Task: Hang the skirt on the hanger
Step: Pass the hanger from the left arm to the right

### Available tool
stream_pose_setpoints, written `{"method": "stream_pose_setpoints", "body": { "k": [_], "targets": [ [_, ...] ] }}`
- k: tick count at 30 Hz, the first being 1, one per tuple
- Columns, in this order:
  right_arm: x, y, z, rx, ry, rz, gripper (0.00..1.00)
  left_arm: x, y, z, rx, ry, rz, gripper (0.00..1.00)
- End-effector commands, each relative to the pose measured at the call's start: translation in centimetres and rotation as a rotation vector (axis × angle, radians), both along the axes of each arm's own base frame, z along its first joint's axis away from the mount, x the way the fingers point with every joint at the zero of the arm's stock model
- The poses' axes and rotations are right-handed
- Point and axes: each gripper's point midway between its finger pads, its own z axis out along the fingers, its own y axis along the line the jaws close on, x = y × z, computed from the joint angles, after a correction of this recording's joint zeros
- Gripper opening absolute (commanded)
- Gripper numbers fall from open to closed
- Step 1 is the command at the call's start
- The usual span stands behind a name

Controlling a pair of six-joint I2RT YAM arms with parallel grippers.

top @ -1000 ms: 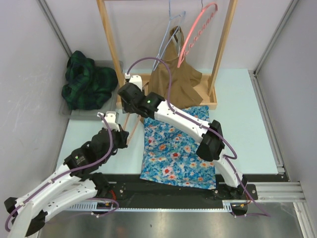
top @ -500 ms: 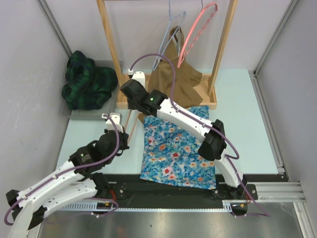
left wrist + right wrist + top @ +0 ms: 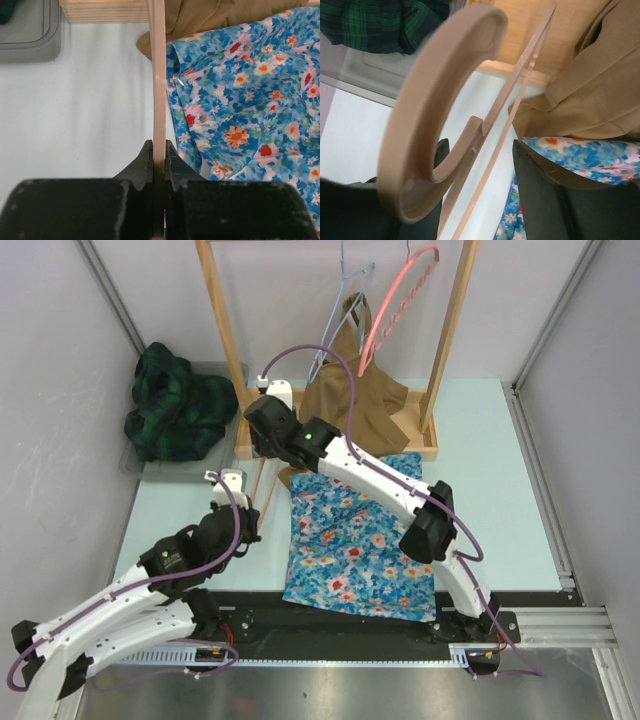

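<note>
A green plaid garment (image 3: 175,405) is heaped on a grey tray (image 3: 160,468) at the left; the left gripper (image 3: 158,150) is clamped on a thin bar of the beige hanger (image 3: 158,75); the hanger's hook (image 3: 427,100) is seen by the right gripper (image 3: 481,147), whose fingers are spread wide; the floral skirt (image 3: 360,540) is spread flat on the table (image 3: 480,470), just right of the hanger, its far edge met by a brown garment (image 3: 355,400) hung on the wooden rack (image 3: 225,330).

Top view high and far, looking down, wrist views close, all three sharing hanger (image 3: 158,75) and skirt (image 3: 250,100)
</note>
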Motion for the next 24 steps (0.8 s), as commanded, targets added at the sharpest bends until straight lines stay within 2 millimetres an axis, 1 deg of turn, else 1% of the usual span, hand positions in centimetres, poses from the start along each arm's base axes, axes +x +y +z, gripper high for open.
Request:
{"method": "stream_pose_setpoints", "body": {
  "k": [1,5,8,11,12,14,15,17,18,19,21,23,24],
  "targets": [
    [0.4,0.3,0.6,0.006,-0.013,0.007,0.56,0.6,0.1,1.6,-0.038,-0.058,0.041,0.0],
    [0.2,0.6,-0.6,-0.012,0.011,0.025,0.56,0.7,0.0,1.9,-0.037,-0.068,0.042,0.0],
    [-0.1,0.5,-1.8,-0.042,0.032,0.027,0.57,0.8,0.1,2.3,-0.038,-0.077,0.051,0.0],
    [-0.5,0.2,-3.1,-0.073,0.055,0.021,0.56,0.9,0.2,2.7,-0.041,-0.09,0.053,0.0],
    [-0.7,0.1,-3.4,-0.075,0.064,0.013,0.47,0.9,0.1,2.8,-0.044,-0.094,0.053,0.0],
    [-0.5,-0.2,-3.2,-0.08,0.05,-0.007,0.37,0.9,0.1,2.8,-0.041,-0.092,0.051,0.0],
    [-0.4,-0.4,-3.0,-0.081,0.044,-0.016,0.26,0.8,0.0,2.7,-0.045,-0.09,0.045,0.0],
    [-0.2,-0.6,-2.4,-0.073,0.031,-0.03,0.15,0.7,-0.1,2.6,-0.048,-0.086,0.037,0.0],
    [-0.1,-0.7,-2.3,-0.068,0.031,-0.032,0.04,0.6,-0.2,2.7,-0.057,-0.087,0.033,0.0],
    [0.1,-0.8,-2.1,-0.062,0.034,-0.036,0.0,0.6,-0.2,2.6,-0.059,-0.087,0.031,0.0],
    [0.2,-1.0,-2.1,-0.06,0.036,-0.04,0.0,0.5,-0.2,2.8,-0.071,-0.09,0.025,0.0],
    [0.2,-1.3,-2.0,-0.06,0.038,-0.046,0.0,0.4,-0.1,3.3,-0.09,-0.1,0.025,0.0],
    [0.1,-1.3,-2.0,-0.058,0.039,-0.046,0.0,0.3,-0.2,3.6,-0.097,-0.104,0.022,0.02]
  ]
}}
